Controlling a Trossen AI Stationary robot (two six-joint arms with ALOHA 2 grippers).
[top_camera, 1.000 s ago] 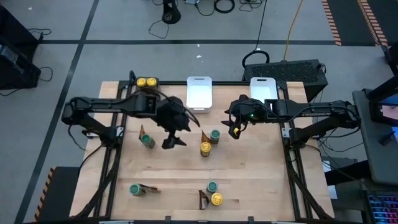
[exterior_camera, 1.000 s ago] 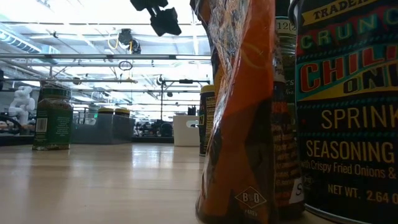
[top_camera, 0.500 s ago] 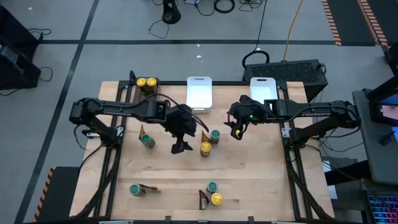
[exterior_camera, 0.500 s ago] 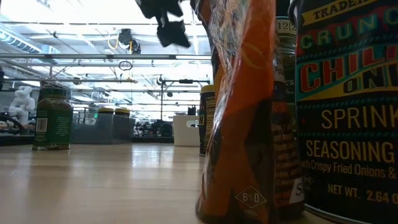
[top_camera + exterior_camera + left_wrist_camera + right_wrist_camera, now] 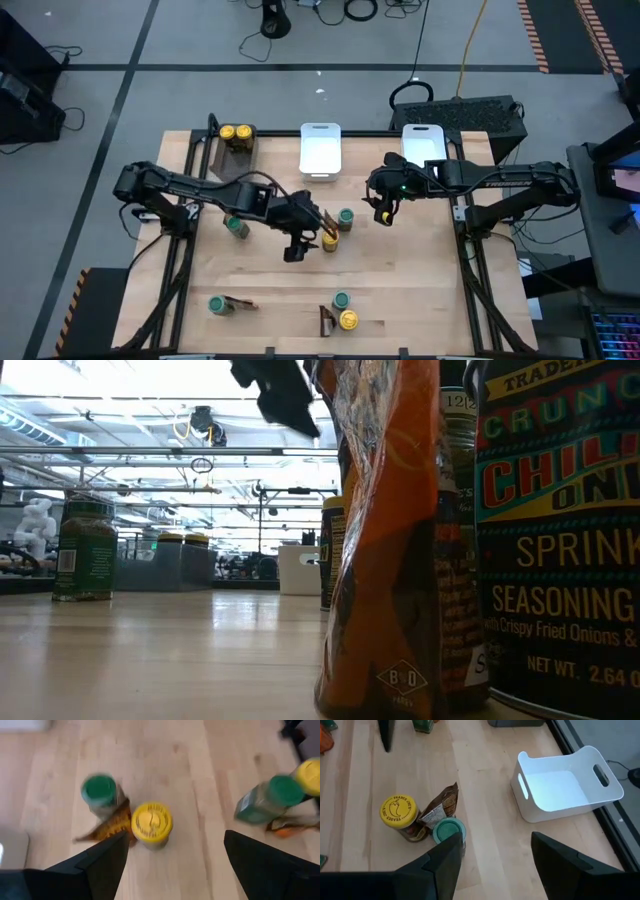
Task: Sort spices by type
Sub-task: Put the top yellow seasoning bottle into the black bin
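Note:
Mid-table stand a yellow-lidded jar (image 5: 330,240) (image 5: 151,822), a green-lidded jar (image 5: 346,218) (image 5: 449,831) and a brown-orange packet (image 5: 440,807) leaning between them. My left gripper (image 5: 298,243) (image 5: 175,865) hovers open just left of and above the yellow-lidded jar, touching nothing. My right gripper (image 5: 382,210) (image 5: 495,865) hangs open above the table, right of this group. More spices stand at the left (image 5: 236,228), the near left (image 5: 216,304) and the near middle (image 5: 349,320).
Two white trays (image 5: 320,150) (image 5: 424,143) sit at the far edge. A dark tray at the far left (image 5: 238,140) holds two yellow-lidded jars (image 5: 235,131). In the low view a packet (image 5: 385,530) and a jar (image 5: 560,530) stand close to the camera.
My left gripper has swung toward the table's right edge and downward, ending beside the middle yellow-lidded jar, still open. The jars and packets have stayed where they were.

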